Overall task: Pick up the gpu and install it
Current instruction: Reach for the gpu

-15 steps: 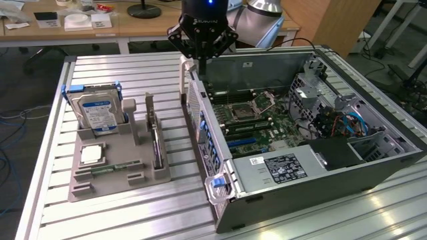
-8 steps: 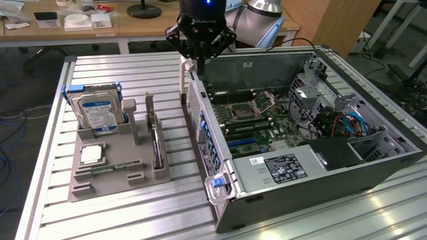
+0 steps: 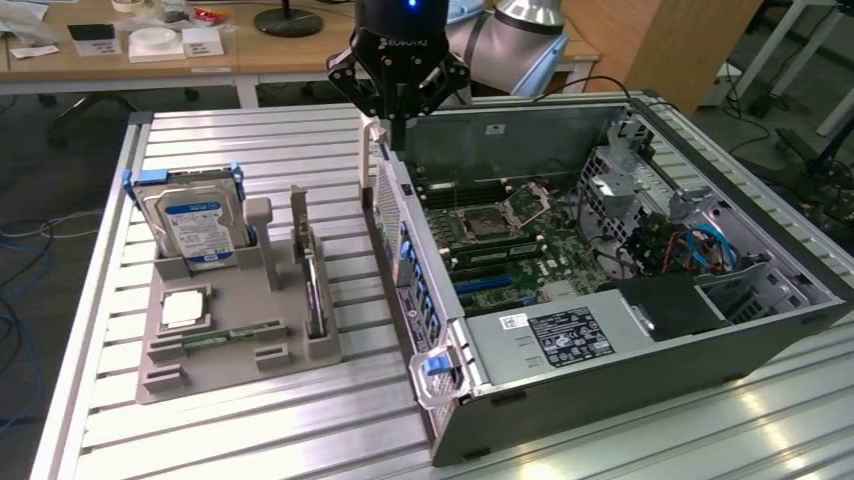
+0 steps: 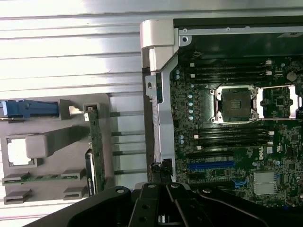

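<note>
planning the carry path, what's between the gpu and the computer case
Beside the gpu, only the grey holder's rim, then bare slatted table up to the computer case; exterior and wrist views both show it.

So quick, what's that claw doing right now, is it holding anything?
Gripper: closed, with nothing visible in it; the gpu stands in the grey holder.

Hard drive [image 3: 195, 228] upright, memory stick [image 3: 220, 336] on edge, in grey tray [image 3: 220, 378]

Dark gpu [image 3: 315, 300], grey tray [image 3: 214, 375], green motherboard [image 4: 199, 161]
</note>
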Controlling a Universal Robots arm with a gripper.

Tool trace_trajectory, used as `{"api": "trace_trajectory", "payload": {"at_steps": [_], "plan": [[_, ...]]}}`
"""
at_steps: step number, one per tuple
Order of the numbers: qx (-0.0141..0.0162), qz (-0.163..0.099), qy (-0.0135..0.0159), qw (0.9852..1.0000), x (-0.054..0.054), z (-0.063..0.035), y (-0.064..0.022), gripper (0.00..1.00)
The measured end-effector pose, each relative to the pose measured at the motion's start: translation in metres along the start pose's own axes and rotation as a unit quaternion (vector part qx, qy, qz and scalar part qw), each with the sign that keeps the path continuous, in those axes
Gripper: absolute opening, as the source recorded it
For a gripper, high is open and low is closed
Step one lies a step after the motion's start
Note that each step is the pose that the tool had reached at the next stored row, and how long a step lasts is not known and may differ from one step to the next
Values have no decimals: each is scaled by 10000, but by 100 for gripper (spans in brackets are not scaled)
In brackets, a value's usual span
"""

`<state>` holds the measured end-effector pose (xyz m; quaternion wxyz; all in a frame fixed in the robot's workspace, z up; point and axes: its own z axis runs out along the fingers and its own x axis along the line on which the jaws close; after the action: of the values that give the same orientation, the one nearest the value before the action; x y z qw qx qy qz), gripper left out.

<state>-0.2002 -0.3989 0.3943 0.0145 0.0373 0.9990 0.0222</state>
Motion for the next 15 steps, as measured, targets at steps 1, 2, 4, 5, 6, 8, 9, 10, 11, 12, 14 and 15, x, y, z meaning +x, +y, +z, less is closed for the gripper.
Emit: {"api": "trace_trajectory", "payload": {"at_steps": [1,2,4,5,6,8,9,10,11,12,14,15], "plan": [[0,0,0,10000,5,0,0,11],[0,0,0,10000,9,0,-1,11],[0,0,0,10000,19,-1,-2,11],[0,0,0,10000,25,0,-2,11],[0,0,0,10000,30,-1,-2,11],[0,0,0,10000,40,-1,-4,11],[0,0,0,10000,45,-1,-4,11],[0,0,0,10000,51,-2,-5,11],[0,0,0,10000,56,-2,-5,11],[0,0,0,10000,61,-2,-6,11],[0,0,0,10000,69,-2,-6,11],[0,0,0,10000,74,-2,-7,11]]}}
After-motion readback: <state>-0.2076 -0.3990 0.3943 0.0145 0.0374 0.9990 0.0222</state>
